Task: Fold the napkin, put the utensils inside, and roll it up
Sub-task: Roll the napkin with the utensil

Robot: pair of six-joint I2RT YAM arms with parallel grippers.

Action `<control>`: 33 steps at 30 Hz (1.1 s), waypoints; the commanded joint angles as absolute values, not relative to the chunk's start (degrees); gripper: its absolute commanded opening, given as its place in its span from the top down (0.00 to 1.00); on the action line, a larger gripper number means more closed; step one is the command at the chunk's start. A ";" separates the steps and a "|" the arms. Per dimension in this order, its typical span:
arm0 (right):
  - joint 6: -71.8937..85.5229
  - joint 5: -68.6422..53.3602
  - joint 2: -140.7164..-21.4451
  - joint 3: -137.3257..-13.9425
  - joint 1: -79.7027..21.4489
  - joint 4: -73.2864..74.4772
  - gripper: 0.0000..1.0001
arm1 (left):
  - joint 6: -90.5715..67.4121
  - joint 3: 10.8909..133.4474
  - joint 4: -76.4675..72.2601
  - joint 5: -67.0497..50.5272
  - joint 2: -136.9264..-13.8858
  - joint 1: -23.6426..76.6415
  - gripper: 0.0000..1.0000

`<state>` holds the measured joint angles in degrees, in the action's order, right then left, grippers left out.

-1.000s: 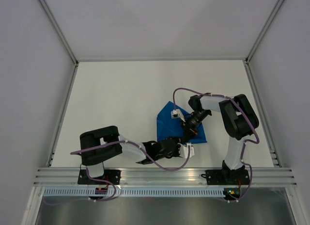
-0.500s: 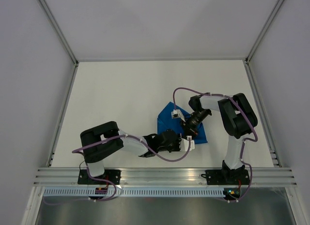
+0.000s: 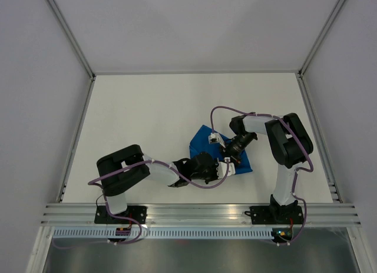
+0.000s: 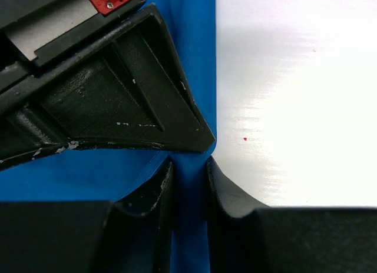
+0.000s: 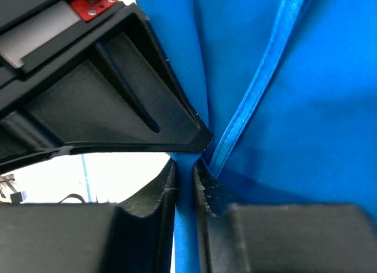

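left claw [image 4: 188, 173] has closed in, napkin [image 4: 197, 37] edge pinched between its jaws

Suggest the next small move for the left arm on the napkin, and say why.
Probably finish closing the left fingers before any lift. They straddle the napkin edge with cloth in a visible gap, so the grip looks unsure. The right fingers are easing open on its hem.

Open table [image 3: 147, 114] left of the napkin [image 3: 200, 145]
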<state>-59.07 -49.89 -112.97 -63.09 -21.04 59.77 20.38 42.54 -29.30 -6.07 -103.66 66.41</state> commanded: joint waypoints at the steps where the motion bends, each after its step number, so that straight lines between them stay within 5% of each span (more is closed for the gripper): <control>1: -60.47 -41.48 -112.15 -61.61 -21.18 51.33 0.73 | 12.22 41.66 -23.55 -11.42 -107.40 65.13 0.98; 11: -51.86 -42.36 -99.78 -62.05 -19.87 47.73 0.51 | 4.67 41.31 -24.26 -19.24 -108.72 62.32 0.98; 23: -41.23 -37.79 -77.11 -50.37 -15.82 28.93 0.46 | -11.05 38.58 -31.90 -36.37 -112.76 54.85 0.98; 33: -52.19 -40.52 -68.65 -42.11 -16.34 34.63 0.47 | -20.83 41.12 -32.61 -48.42 -118.21 48.69 0.98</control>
